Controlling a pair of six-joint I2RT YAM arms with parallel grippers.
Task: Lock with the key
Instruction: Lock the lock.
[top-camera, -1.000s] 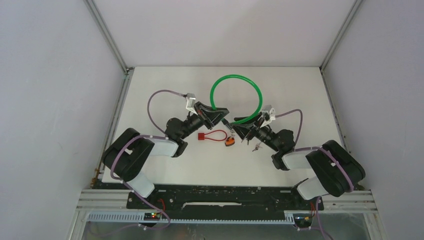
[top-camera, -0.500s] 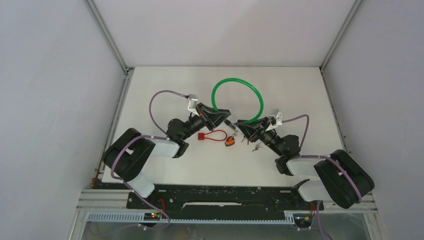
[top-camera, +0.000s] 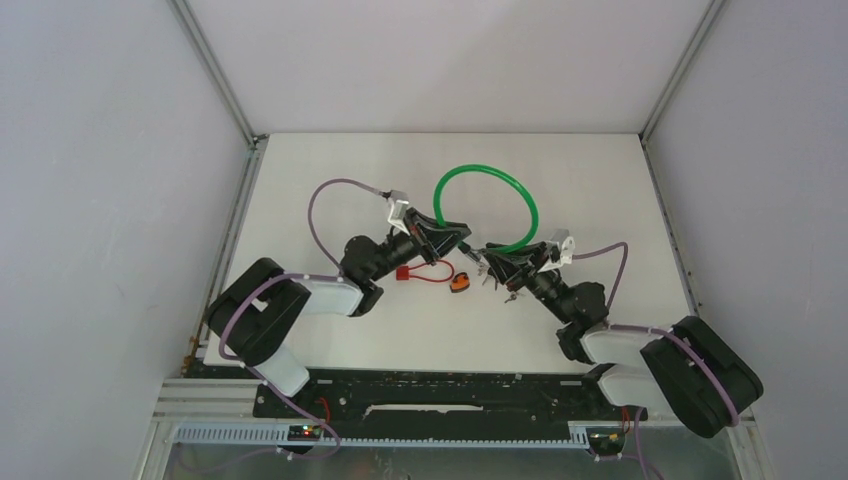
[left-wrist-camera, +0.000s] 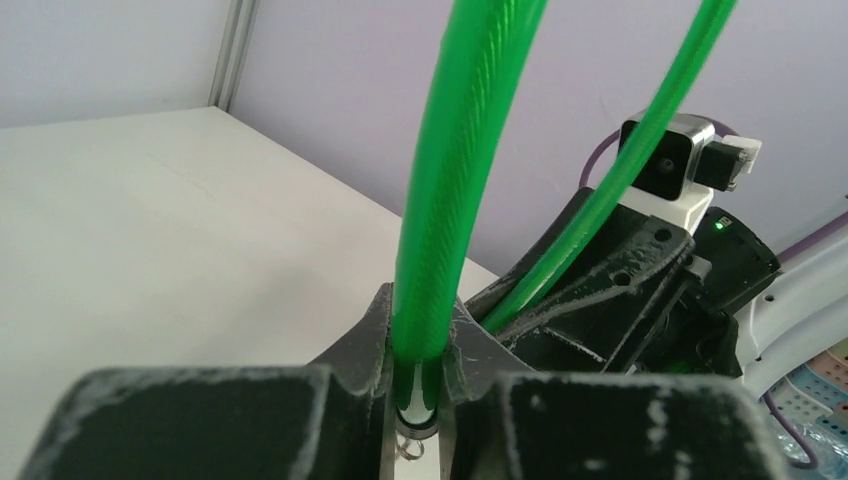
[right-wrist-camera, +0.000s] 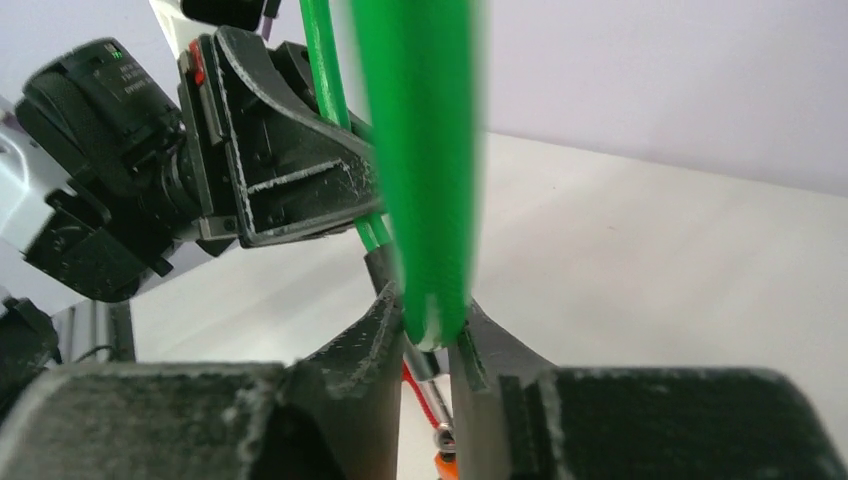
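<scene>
- Left end effector (left-wrist-camera: 418, 355): I read it as clenched on one end of the green cable (top-camera: 492, 173). In the left wrist view its fingers (left-wrist-camera: 372, 335) press both sides of the cable, which rises steeply out of the grip.
- Right end effector (right-wrist-camera: 428, 335): clenched on the other end of the same cable. In the right wrist view the cable stands upright between the two jaws, with a dark metal tip showing just below the grip.
- Relation of the two: they face each other near the middle of the white surface (top-camera: 300, 180), tips close together. I cannot tell whether they touch.
- Cable: from both grips it arcs away in one round loop towards the far side of the surface.
- Red cord (top-camera: 432, 268): a thin loop lying on the surface just on the near side of the left end effector. It has a red block (top-camera: 402, 272) at one end and a separate orange piece (top-camera: 460, 284) lies beside it.
- Small metal pieces (top-camera: 512, 296): on the surface just beside the right arm, too small for me to identify.
</scene>
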